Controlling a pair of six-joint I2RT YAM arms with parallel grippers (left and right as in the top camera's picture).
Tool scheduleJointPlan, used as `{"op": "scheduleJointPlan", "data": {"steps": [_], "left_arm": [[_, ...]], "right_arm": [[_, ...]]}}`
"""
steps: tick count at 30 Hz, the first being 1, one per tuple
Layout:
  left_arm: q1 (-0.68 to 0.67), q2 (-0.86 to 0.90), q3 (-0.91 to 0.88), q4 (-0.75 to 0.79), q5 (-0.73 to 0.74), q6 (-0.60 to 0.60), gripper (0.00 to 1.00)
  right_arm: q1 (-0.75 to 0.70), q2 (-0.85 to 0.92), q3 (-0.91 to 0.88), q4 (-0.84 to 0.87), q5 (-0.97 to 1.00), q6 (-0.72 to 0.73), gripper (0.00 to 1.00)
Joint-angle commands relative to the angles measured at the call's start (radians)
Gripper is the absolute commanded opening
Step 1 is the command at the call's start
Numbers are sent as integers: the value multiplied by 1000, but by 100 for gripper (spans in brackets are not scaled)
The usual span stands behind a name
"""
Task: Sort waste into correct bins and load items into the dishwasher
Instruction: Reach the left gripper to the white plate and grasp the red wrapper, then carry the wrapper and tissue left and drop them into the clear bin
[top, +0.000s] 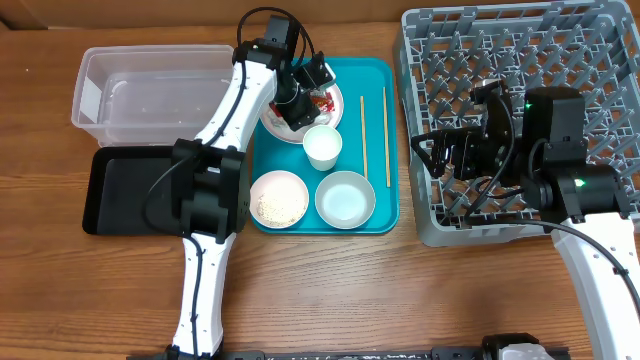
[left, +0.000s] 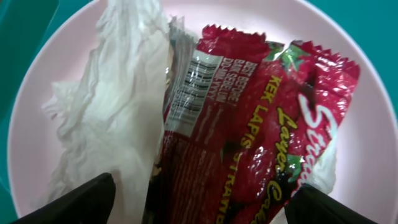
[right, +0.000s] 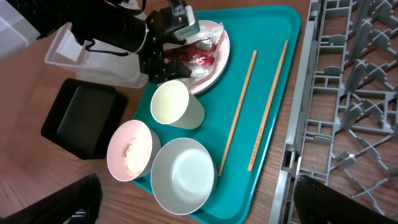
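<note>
The red snack wrapper (left: 261, 130) and crumpled white paper (left: 112, 118) lie on the round white plate (left: 367, 143) on the teal tray (top: 375, 215). My left gripper (left: 202, 208) is open just above them, its fingers to either side of the wrapper's lower end. The white cup (top: 322, 146), a pale pink bowl with rice grains (top: 279, 197), a pale blue-grey bowl (top: 345, 198) and two chopsticks (top: 386, 135) also sit on the tray. My right gripper (right: 193, 214) is open and empty over the grey dish rack's (top: 600, 40) front left part.
The clear tub (top: 150, 90) stands at the back left, with the black tray (top: 125, 190) in front of it. Both lie left of the teal tray. The dish rack fills the right side of the table.
</note>
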Motion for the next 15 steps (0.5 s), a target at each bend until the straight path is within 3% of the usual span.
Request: {"op": "scheduleJointPlan", "data": {"steps": [1,4,8,9,11,15], "left_arm": [[2,40,11,-2,62,-46,85],[2,56,10,-8,62,-55,79],[2,65,9,-20,62,-55,63],[2,65,9,-20,62,-55,55],[2,65,9,-19,61,-56,30],[2,64,19,-19,29,-104,5]], "right_arm": [[4,0,21,-3,-8,3,100],[4,0,21,-6,-8,3,100],[4,0,21,-6,-8,3,100],[4,0,21,-6,-8,3,100],[4,0,21,-6,-8,3,100],[4,0,21,-6,-8,3,100]]}}
